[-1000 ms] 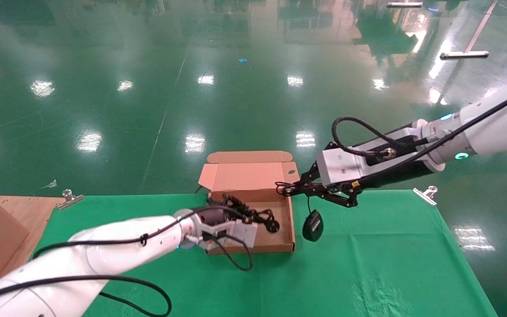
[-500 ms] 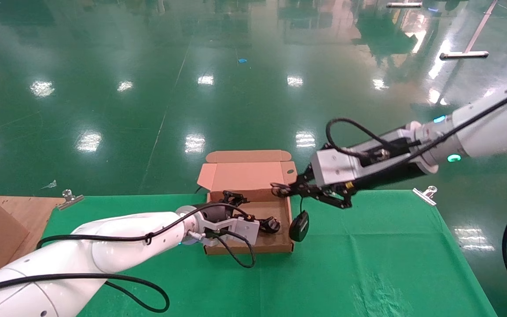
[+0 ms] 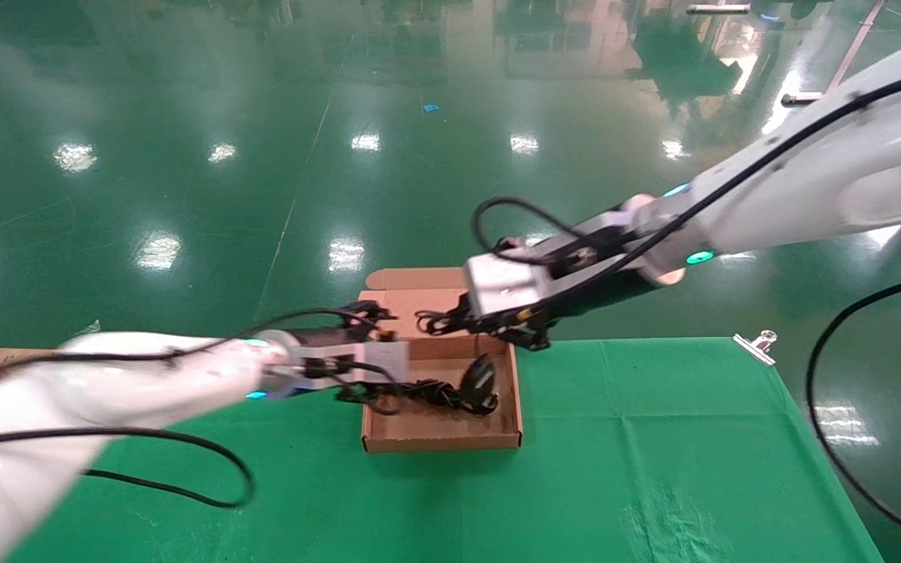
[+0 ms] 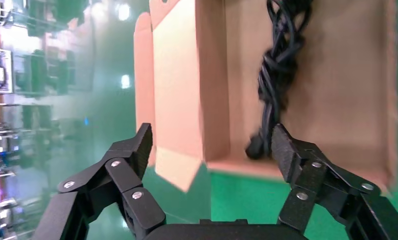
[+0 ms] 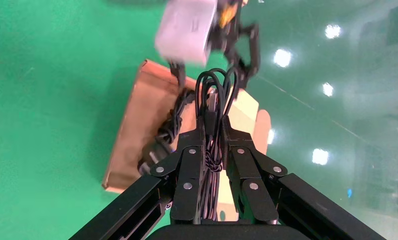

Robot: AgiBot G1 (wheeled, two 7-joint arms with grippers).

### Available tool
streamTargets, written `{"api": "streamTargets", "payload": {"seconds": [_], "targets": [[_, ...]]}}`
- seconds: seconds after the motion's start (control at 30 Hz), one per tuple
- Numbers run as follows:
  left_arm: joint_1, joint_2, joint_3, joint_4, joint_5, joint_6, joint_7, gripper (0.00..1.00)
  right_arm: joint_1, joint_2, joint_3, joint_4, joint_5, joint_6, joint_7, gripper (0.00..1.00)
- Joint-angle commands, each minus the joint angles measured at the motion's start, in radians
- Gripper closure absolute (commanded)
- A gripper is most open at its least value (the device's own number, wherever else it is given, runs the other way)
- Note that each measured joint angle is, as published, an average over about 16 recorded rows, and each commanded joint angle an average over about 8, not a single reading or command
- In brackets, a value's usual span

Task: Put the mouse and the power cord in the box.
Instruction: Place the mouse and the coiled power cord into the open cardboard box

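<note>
Head view: black mouse [image 3: 479, 378] tilted inside box [image 3: 441, 440].

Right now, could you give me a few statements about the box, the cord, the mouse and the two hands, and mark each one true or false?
1. The power cord lies bundled inside the box. True.
2. The box lid is shut. False: the flap stands open at the far side.
3. The right hand is shut on the mouse's thin cable. True; the mouse hangs below it, over the box.
4. The left hand grips the power cord. False: its fingers are spread wide, with nothing between them.
5. The mouse rests on the green cloth beside the box. False: it is within the box's outline.
</note>
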Motion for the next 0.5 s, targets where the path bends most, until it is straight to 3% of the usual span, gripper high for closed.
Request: {"api": "streamTargets", "payload": {"seconds": [0.03,0.23,0.43,0.5], "targets": [[-0.006,-0.045,-0.026,-0.01,-0.042,0.047,0.033,0.0,-0.005,-0.024,-0.006,-0.009,-0.01,0.022,0.001,1.0],[0.018,-0.194,-0.118,-0.037,-0.173,0.18,0.184,0.0,-0.072,-0.042,-0.077,0.051,0.031,0.105,0.038,1.0],[0.03,-0.243,-0.159,0.036,-0.221,0.212,0.283,0.0,-0.138,-0.044,-0.191,0.115,0.077,0.245,0.091,0.99],[0.033,-0.242,-0.166,0.063,-0.226,0.207,0.309,0.0,-0.153,-0.044,-0.229,0.127,0.085,0.302,0.102,0.77]]}}
